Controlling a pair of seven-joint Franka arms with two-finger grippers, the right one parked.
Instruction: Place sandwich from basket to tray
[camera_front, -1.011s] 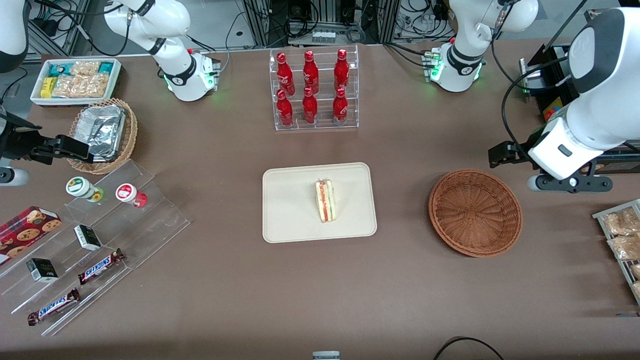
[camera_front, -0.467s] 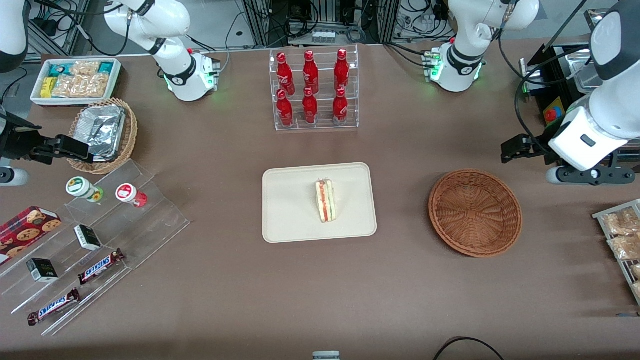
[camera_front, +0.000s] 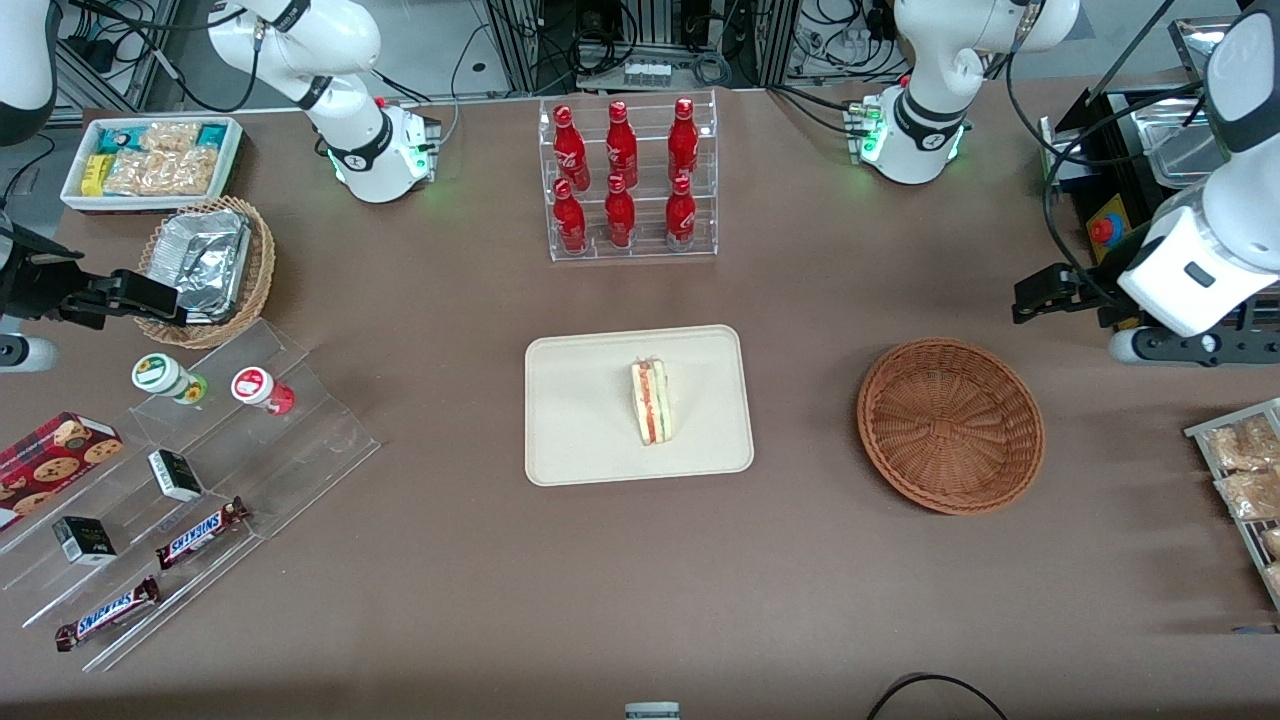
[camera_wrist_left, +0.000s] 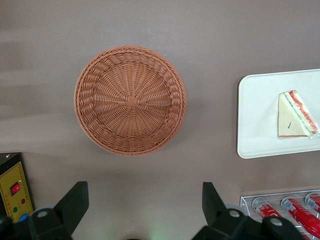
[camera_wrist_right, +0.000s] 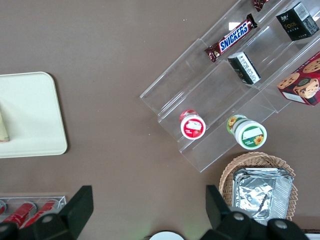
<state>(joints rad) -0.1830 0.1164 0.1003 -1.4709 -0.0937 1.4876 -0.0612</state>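
Two fingers spread: end effector (camera_wrist_left: 142, 210) raised, empty, farther than basket (camera_front: 950, 425); sandwich (camera_front: 651, 402) on tray (camera_front: 580, 420).

We see the small triangular white-bread sandwich (camera_front: 651, 402) lying on the flat cream-beige rectangular tray (camera_front: 580, 410); the round reddish-brown wicker basket (camera_front: 950, 425) sits empty near the tray, toward the working arm's end.

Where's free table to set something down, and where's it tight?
Bare brown table between the tray and the basket, and a wide strip nearer the front camera than both. The basket itself is empty; the sandwich lies on the tray. The gripper, open, hovers above the table beside the basket. Crowded: the acrylic snack shelf at the parked arm's end.
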